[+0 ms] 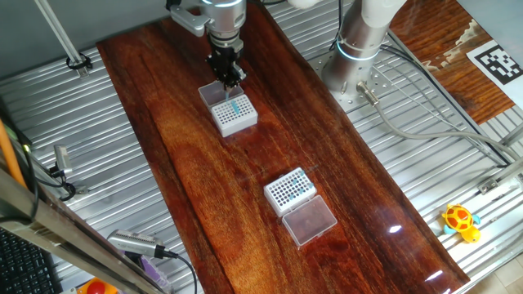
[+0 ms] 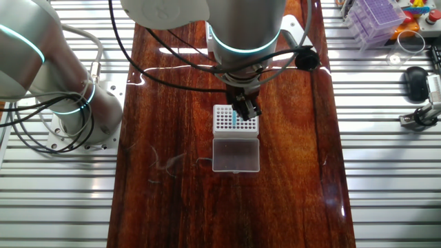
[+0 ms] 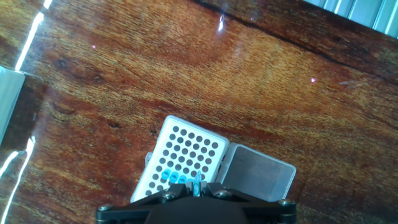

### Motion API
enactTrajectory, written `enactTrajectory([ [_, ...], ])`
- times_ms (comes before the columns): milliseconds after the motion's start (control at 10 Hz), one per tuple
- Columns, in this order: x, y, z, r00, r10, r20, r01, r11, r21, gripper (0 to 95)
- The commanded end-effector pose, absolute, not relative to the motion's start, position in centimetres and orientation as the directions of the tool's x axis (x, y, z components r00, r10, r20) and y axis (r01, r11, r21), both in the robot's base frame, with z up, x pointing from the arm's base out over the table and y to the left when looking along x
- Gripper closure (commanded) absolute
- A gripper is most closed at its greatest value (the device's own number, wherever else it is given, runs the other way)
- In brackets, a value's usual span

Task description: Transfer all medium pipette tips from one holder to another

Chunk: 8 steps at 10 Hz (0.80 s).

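A white rack [image 1: 234, 115] with an open clear lid stands at the far end of the wooden board; it also shows in the other fixed view [image 2: 234, 118] and the hand view [image 3: 186, 152]. A few teal medium pipette tips [image 3: 174, 178] sit in a line across its middle. My gripper [image 1: 230, 77] hangs right over this rack [image 2: 242, 109] and is shut on one teal tip [image 3: 198, 185], pinched upright between the fingers just above the holes. A second white rack [image 1: 290, 189] with dark empty holes and its open lid [image 1: 309, 220] lies nearer the camera.
The arm's base [image 1: 358, 45] stands on the ribbed metal table right of the board. A yellow toy [image 1: 460, 220] lies at the right, a silver camera at the lower left. A purple box [image 2: 375, 14] and a black object [image 2: 415, 79] sit off the board.
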<state>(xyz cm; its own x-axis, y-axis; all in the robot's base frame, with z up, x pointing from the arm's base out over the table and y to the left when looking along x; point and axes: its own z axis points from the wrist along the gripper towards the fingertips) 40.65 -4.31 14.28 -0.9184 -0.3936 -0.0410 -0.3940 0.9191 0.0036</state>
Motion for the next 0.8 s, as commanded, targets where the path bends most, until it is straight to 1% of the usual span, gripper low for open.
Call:
enactTrajectory([
  [100, 40.7, -4.24, 14.17, -0.919, -0.392, -0.04, -0.393, 0.92, 0.002, 95.0],
  [800, 40.82, -4.12, 13.63, -0.919, -0.392, -0.042, -0.392, 0.92, -0.001, 95.0],
])
